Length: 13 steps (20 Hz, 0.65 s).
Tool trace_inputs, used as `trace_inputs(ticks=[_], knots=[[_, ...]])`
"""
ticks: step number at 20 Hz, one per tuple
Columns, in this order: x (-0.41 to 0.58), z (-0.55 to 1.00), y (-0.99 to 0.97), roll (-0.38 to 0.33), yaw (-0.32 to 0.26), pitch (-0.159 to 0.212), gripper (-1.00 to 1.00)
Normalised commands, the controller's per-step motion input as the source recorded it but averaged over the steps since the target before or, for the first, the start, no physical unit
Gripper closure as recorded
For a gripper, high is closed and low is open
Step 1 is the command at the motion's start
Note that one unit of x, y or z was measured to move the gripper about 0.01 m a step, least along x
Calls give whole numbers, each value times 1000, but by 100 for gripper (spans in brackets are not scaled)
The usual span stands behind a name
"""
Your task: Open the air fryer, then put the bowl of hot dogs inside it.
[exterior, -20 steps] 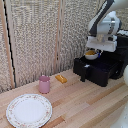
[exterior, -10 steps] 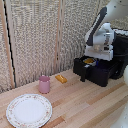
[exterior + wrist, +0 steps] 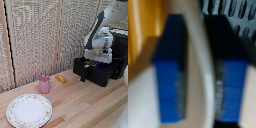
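The black air fryer point(image 3: 120, 47) stands at the exterior view's right with its drawer point(image 3: 100, 74) pulled out; the stubby handle point(image 3: 83, 76) juts from the drawer's face. My gripper point(image 3: 89, 60) reaches down into the open drawer. In the wrist view my gripper point(image 3: 200, 75) is shut on the white bowl's rim point(image 3: 198, 25), which runs between the blue fingertips point(image 3: 170, 70). Orange hot dog pieces point(image 3: 140, 35) blur inside the bowl. The drawer's perforated black floor point(image 3: 235, 15) shows just beyond. In the exterior view the bowl is mostly hidden by the gripper and drawer wall.
A pink cup point(image 3: 44, 84), a single orange block point(image 3: 60, 78) and a large floral-rimmed plate point(image 3: 29, 110) sit on the wooden table point(image 3: 85, 105) at the exterior view's left. A woven screen point(image 3: 40, 35) stands behind.
The arm has moved down, lowering the held bowl from above the air fryer into the open drawer.
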Motion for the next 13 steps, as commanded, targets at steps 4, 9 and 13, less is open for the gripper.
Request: trace_inputs(ticks=[4, 9, 13], knots=[[-24, 561, 4, -3, -40, 64, -100], [4, 719, 65, -3, -47, 37, -100], [56, 715, 77, 5, -118, 14, -100]])
